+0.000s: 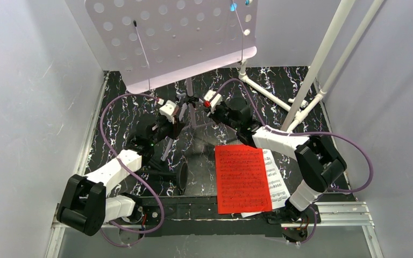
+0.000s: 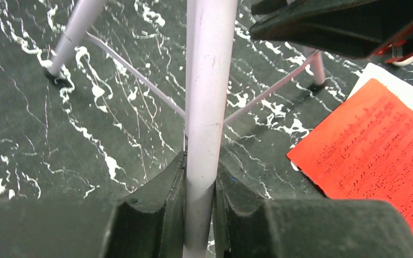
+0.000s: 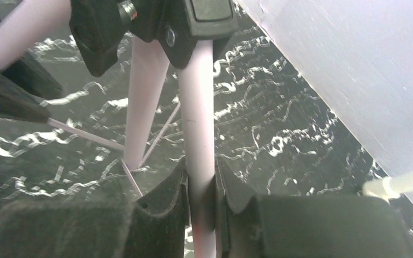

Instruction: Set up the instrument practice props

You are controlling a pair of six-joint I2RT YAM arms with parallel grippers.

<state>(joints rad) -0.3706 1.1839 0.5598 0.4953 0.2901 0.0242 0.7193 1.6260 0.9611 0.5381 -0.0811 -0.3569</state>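
The lilac perforated music stand stands upright at the back on its tripod. My left gripper is shut on a lilac tube of the stand low down; two legs and thin braces show beyond it. My right gripper is shut on a lilac tube just below the black collar. The red sheet-music page lies flat at the front right on a white page, and also shows in the left wrist view. The black microphone stand lies on its side at the front left.
The white pipe frame leans at the back right, with its base pipes on the dark marbled table. Grey walls close in left, right and back. Purple cables loop beside both arms.
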